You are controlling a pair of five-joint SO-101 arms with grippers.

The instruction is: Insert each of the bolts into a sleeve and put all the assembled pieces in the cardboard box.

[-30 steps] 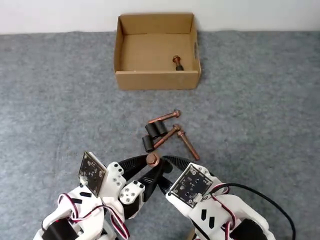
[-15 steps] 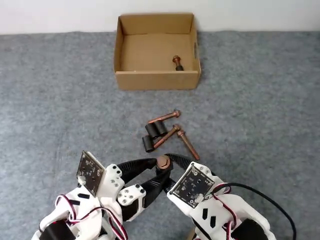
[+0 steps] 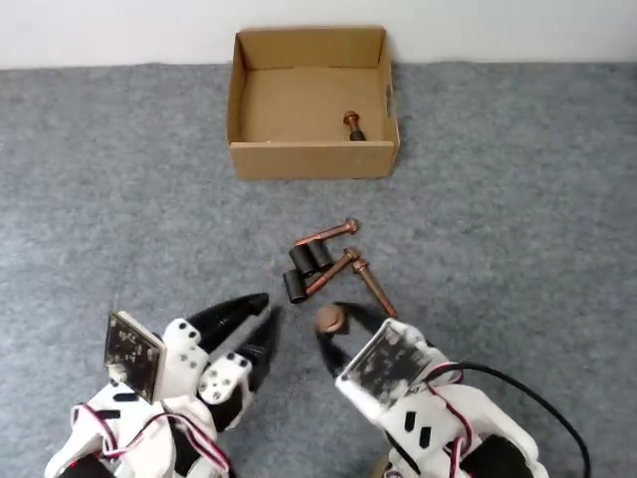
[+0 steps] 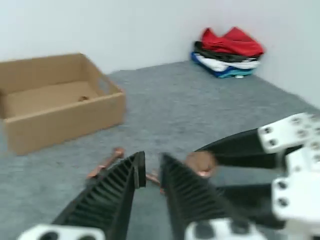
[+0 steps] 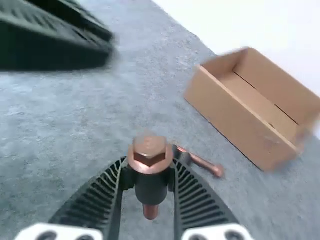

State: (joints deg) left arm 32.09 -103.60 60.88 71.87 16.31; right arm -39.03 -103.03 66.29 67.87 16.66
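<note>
A cardboard box [image 3: 311, 159] stands at the far side of a grey carpet [image 3: 518, 199], well apart from both arms. The left gripper [image 3: 267, 309] hangs parted and empty, while the right gripper [image 3: 333, 321] is clenched on a black sleeve [image 5: 150, 186] with a copper bolt [image 5: 149, 152] standing in it. Since only the sleeve looks gripped, tilting it could let the bolt slide out, and a low carry could knock the loose bolts [image 3: 370, 284] lying between it and the box.

Left arm [image 3: 159, 413] and right arm [image 3: 443, 423] were cut off at the high view's edge. Bolts [image 4: 111, 156] were blurred, partly hidden behind the left gripper [image 4: 152, 167]. Shank of the sleeved bolt [image 5: 149, 156] in the right gripper [image 5: 149, 172] was mostly covered. Item [image 3: 351, 123] in the cardboard box [image 3: 314, 159] was a copper bolt in a black sleeve.
</note>
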